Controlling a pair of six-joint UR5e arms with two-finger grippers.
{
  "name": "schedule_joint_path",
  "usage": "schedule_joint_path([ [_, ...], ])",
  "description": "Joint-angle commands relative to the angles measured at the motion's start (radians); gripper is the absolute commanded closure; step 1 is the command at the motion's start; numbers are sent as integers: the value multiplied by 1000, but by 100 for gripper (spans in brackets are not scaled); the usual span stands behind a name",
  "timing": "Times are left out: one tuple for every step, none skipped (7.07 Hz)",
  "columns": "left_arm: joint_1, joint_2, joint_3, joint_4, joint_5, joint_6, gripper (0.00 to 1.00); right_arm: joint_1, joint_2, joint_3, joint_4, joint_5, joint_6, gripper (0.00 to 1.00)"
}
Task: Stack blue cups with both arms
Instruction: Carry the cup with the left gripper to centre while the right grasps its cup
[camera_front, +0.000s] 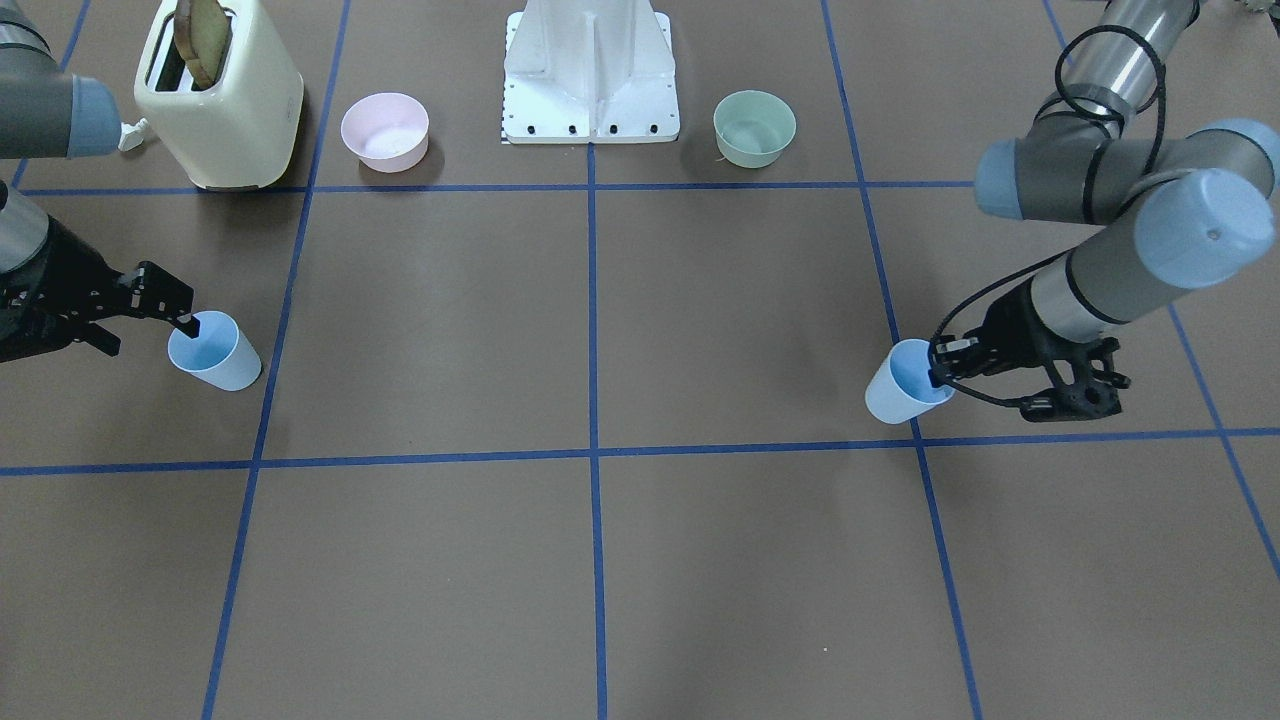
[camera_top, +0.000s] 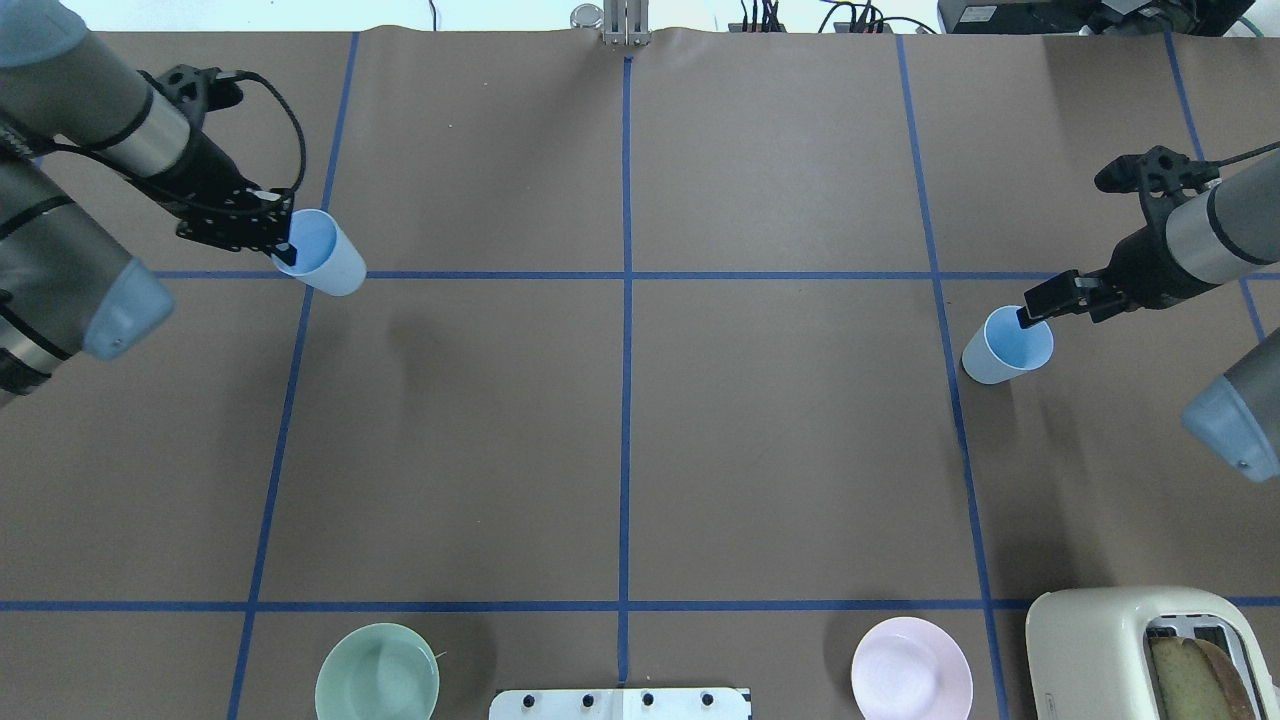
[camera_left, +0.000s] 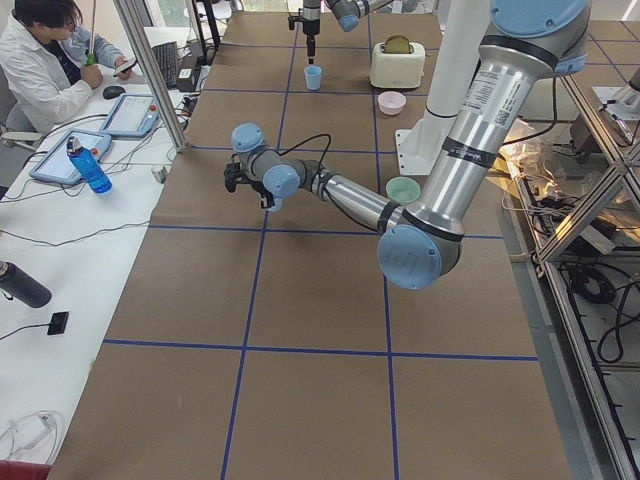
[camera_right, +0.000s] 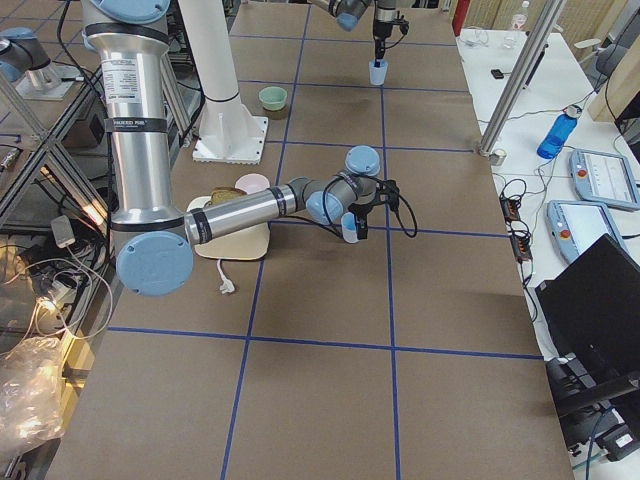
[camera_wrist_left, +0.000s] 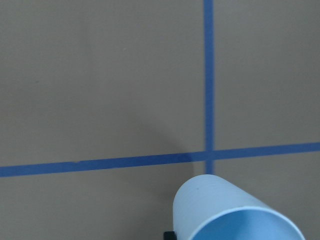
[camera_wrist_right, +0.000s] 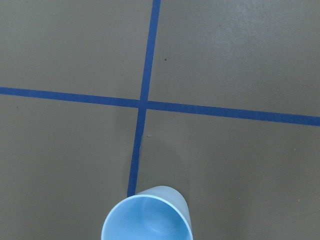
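Cups filled the bottom edge of each wrist view: the left cup (camera_wrist_left: 235, 215) leaned over a crossing of blue tape lines, and the right cup (camera_wrist_right: 147, 219) showed its open mouth beside another crossing. The left cup was held by its wall near the rim, one finger inside and one outside, a hold that would suit carrying a thin tumbler without crushing it. The left gripper (camera_top: 288, 248) was clenched on the left cup, and the right gripper (camera_top: 1030, 317) was open at the rim of the right cup. Whether the left cup had cleared the surface (camera_front: 600, 580) could not be told. The two cups sat well apart at opposite ends, so stacking looked barely begun; both arms would likely have to bring them toward the middle. Brown paper covered the surface, ruled into large squares by the tape. Near the robot's white pedestal (camera_front: 590, 70) stood a pink bowl (camera_front: 385, 130) and a green bowl (camera_front: 754, 127), with a cream toaster (camera_front: 220, 100) holding a slice of bread (camera_front: 200, 35) beyond the pink one. Along a white side bench sat a person in a white coat (camera_left: 45, 60), near tablets and a blue bottle (camera_left: 88, 165).
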Motion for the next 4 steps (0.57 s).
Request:
schedule_joint_path([
  [110, -109, -31, 4, 10, -261, 100, -26, -8, -11, 1, -27, -18, 6],
  [151, -141, -33, 5, 23, -323, 100, -24, -10, -14, 2, -26, -31, 17],
  [176, -184, -34, 54, 76, -339, 100, -26, -19, -15, 5, -21, -32, 27],
  [228, -233, -51, 144, 136, -339, 100, -26, -13, -22, 4, -17, -35, 34],
])
